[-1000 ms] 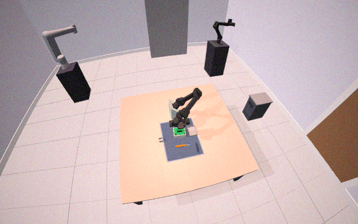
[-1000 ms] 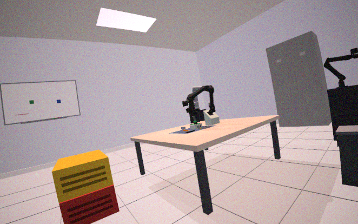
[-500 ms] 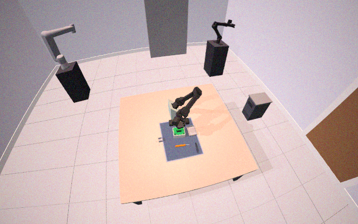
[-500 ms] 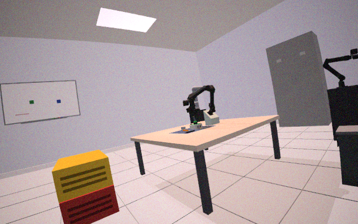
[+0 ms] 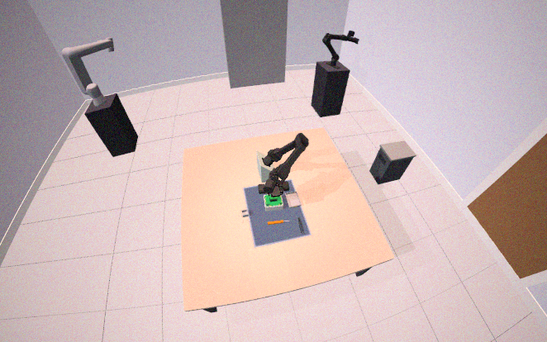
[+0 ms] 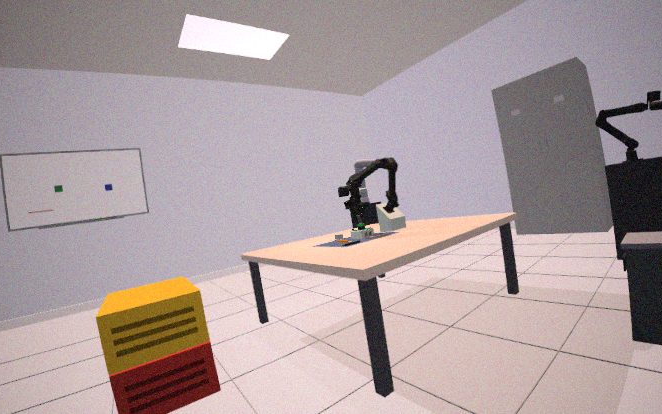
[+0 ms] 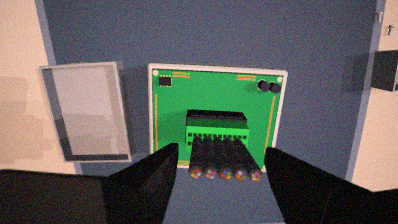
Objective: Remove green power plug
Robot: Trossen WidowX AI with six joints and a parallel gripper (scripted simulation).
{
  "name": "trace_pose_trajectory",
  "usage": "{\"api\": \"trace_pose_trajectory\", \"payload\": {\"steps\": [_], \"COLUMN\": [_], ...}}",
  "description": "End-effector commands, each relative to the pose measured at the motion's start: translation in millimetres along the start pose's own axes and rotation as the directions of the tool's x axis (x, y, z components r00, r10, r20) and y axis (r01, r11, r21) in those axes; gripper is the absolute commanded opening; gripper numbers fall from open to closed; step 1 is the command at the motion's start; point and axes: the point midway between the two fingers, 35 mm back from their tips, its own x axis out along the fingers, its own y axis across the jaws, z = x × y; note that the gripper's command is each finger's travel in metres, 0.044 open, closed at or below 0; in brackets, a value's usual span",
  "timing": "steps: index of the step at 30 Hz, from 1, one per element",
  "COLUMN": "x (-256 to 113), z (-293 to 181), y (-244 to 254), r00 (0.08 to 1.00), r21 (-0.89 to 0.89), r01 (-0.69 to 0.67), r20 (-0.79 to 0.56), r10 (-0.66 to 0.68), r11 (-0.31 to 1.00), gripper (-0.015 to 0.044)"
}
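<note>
The green power plug [image 7: 218,132] [image 6: 360,225] sits at the black socket [image 7: 216,115] on the green circuit board [image 7: 170,107] [image 5: 268,203]. Its bundle of dark cables rises toward the wrist camera. Whether the plug is fully seated cannot be told. My gripper [image 7: 221,152] [image 5: 273,194] is open around the cables, with a visible gap between them and each finger. It hangs low over the near part of the board. The grey tray [image 7: 90,110] [image 5: 293,199] lies beside the board, to its left in the wrist view, and is empty.
The board's pale box stands on a blue mat [image 5: 263,231] [image 7: 225,30]. An orange screwdriver [image 5: 275,221] and a thin dark tool [image 5: 300,225] lie on the mat. Small grey pieces [image 5: 244,212] lie at its left edge. A dark block [image 7: 387,71] shows at the wrist view's right edge.
</note>
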Motion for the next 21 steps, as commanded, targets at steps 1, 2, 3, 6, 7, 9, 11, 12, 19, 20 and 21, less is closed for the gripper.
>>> {"api": "trace_pose_trajectory", "payload": {"steps": [1, 2, 3, 6, 7, 9, 11, 12, 19, 20, 21], "x": [8.0, 9.6, 11.3, 14.7, 14.7, 14.7, 14.7, 14.7, 14.7, 14.7, 14.7], "z": [-2.8, -2.8, -2.8, -2.8, -2.8, -2.8, -2.8, -2.8, -2.8, -2.8, -2.8], "y": [0.3, 0.3, 0.3, 0.4, 0.4, 0.4, 0.4, 0.4, 0.4, 0.4, 0.4], "r00": [1.0, 1.0, 1.0, 1.0, 1.0, 1.0, 1.0, 1.0, 1.0, 1.0, 1.0], "r21": [0.01, 0.009, 0.009, 0.009, 0.009, 0.009, 0.009, 0.009, 0.009, 0.009, 0.009], "r01": [-0.006, -0.006, -0.006, -0.006, -0.006, -0.006, -0.006, -0.006, -0.006, -0.006, -0.006], "r20": [-0.006, -0.006, -0.006, -0.005, -0.005, -0.005, -0.005, -0.005, -0.005, -0.005, -0.005], "r10": [0.006, 0.006, 0.006, 0.006, 0.006, 0.006, 0.006, 0.006, 0.006, 0.006, 0.006], "r11": [1.0, 1.0, 1.0, 1.0, 1.0, 1.0, 1.0, 1.0, 1.0, 1.0, 1.0], "gripper": [0.0249, 0.0249, 0.0249, 0.0249, 0.0249, 0.0249, 0.0249, 0.0249, 0.0065, 0.0039, 0.0013]}}
